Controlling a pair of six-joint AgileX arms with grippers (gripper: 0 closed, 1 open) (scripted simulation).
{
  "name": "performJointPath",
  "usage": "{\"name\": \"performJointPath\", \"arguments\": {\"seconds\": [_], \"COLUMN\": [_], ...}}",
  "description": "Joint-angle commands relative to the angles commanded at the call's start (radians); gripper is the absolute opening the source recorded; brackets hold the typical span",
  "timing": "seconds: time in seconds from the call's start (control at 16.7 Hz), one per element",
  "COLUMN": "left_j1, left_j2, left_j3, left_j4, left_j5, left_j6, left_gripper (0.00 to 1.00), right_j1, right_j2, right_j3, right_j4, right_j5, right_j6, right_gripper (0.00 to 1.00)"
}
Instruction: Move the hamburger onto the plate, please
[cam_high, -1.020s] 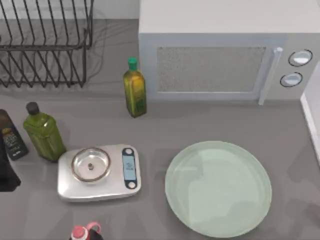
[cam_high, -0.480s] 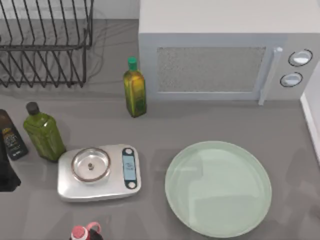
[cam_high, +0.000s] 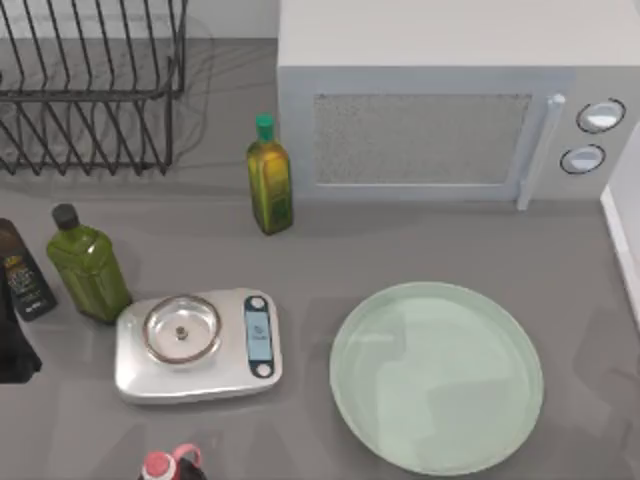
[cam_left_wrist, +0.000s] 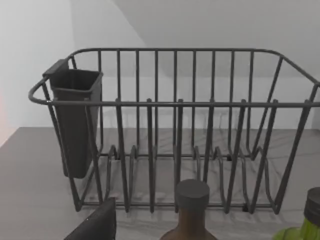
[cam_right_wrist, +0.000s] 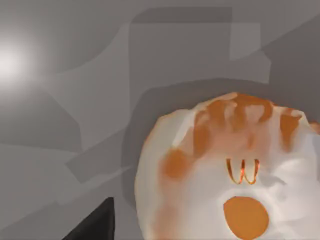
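From above, the large round pale mint-green glossy plate (cam_high: 437, 376) lies bare on the grey tabletop (cam_high: 400, 250), toward the near right part, just beside the small steel kitchen scale with its round dish (cam_high: 197, 343). A white microwave (cam_high: 450, 100) stands along the far edge, a dark wire dish rack (cam_high: 90, 85) fills the far left corner, and green glass oil bottles (cam_high: 88, 266) stand near the left edge. A dark part of my left arm (cam_high: 15, 345) sits at the left edge, parked.

My left wrist camera looks at the wire dish rack (cam_left_wrist: 175, 130) with its dark cutlery cup (cam_left_wrist: 75, 120), a brown bottle cap (cam_left_wrist: 192, 194) below it; I cannot tell whether my left gripper is released or clenched.

My right wrist camera sits close over the small round pale tan-cream hamburger with orange-red patches (cam_right_wrist: 230, 175), resting on the grey tabletop. A dark finger of my right gripper (cam_right_wrist: 95, 222) shows beside it; whether it is clenched I cannot tell. I judge the step is the approach: I should centre over the bun, come down straight, and close gently around its widest part.
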Motion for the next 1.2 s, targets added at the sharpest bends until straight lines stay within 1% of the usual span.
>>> {"name": "performJointPath", "arguments": {"seconds": [0.18, 0.3, 0.6, 1.2], "left_j1": [0.000, 0.000, 0.000, 0.000], "left_j2": [0.000, 0.000, 0.000, 0.000], "left_j3": [0.000, 0.000, 0.000, 0.000], "left_j4": [0.000, 0.000, 0.000, 0.000], "left_j5": [0.000, 0.000, 0.000, 0.000], "left_j6": [0.000, 0.000, 0.000, 0.000], "left_gripper": [1.00, 1.00, 1.00, 1.00], "right_j1": [0.002, 0.003, 0.003, 0.003], "right_j2": [0.074, 0.109, 0.121, 0.121], "right_j3": [-0.073, -0.105, -0.115, -0.115], "right_j4": [0.156, 0.216, 0.233, 0.233], "right_j5": [0.000, 0.000, 0.000, 0.000], "right_j6": [0.003, 0.004, 0.004, 0.004], "right_gripper": [1.00, 1.00, 1.00, 0.25]}}
